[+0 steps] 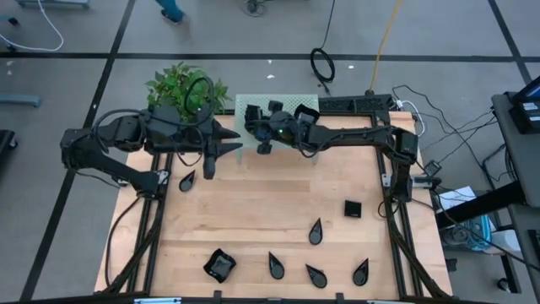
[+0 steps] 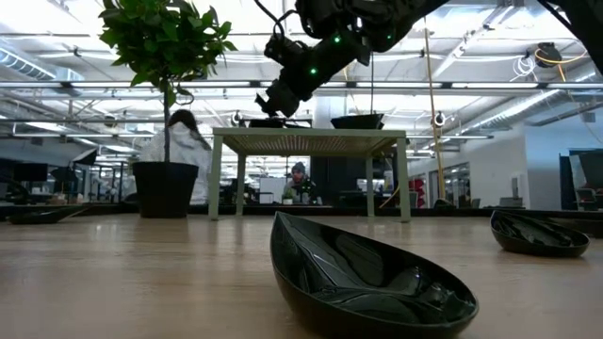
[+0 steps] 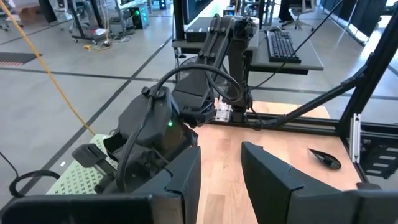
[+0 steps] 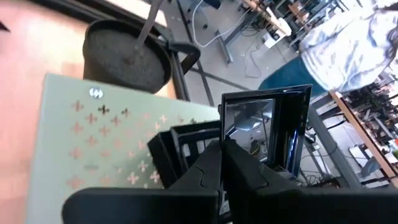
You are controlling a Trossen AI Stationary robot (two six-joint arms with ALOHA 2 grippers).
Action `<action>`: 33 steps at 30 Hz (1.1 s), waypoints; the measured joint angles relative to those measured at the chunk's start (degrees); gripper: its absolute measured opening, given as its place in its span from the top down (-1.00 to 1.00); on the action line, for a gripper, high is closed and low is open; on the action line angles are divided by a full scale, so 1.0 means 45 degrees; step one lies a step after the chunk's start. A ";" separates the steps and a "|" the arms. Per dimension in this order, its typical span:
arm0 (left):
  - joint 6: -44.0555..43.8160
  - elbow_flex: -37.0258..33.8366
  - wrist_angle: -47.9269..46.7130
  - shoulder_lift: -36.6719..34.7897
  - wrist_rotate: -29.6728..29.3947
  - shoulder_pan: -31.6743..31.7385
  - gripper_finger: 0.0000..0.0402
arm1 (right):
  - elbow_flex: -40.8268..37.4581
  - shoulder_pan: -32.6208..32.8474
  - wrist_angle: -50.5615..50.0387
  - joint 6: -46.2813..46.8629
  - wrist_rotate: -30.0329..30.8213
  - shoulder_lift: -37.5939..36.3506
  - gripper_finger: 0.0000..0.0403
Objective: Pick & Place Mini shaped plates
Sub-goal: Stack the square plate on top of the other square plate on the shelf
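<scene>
An open workshop with a grey floor, desks and ceiling lights lies beyond my wooden table [image 1: 278,211]; a person [image 2: 179,151] in a pale top sits in the room behind, another farther off. At the table's far edge stands a pale green perforated stand [image 1: 291,105] on legs, and beside it a leafy plant [image 1: 186,87] in a dark pot [image 2: 165,188]. My two dark arms meet near that stand. My right gripper [image 1: 251,128] hangs over the stand's near-left corner, its fingers pressed fully together, and in its wrist view a glossy black square plate [image 4: 267,134] stands on edge just past the fingertips; whether I am pinching it I cannot tell. Other dark plates sit on top of the stand [image 2: 358,121]. My left gripper [image 1: 229,145] is just beside the right one, over the wood, its fingers [image 3: 273,180] parted with nothing between them. The remaining plates lie well apart from both grippers: a teardrop plate [image 1: 186,181] near my left arm; a small square [image 1: 353,209] towards the right side; another teardrop [image 1: 315,230] mid-table; a wavy-edged square [image 1: 219,266] and three teardrops [image 1: 316,274] along the near edge.
</scene>
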 joint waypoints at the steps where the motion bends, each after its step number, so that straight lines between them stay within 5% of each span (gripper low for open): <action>1: 0.0004 0.0000 0.0000 0.0000 0.0004 -0.0005 0.40 | 0.0000 0.0000 -0.0177 -0.0001 0.0001 0.0000 1.00; 16: 0.0311 0.0000 -0.0002 0.0000 0.0009 0.0000 0.40 | 0.0000 0.0039 -0.0646 -0.0010 -0.0011 -0.0005 0.99; 33: 0.0316 0.0000 -0.0041 0.0000 0.0013 -0.0002 0.40 | -0.0005 0.0048 -0.0646 0.0009 0.0015 -0.0010 0.67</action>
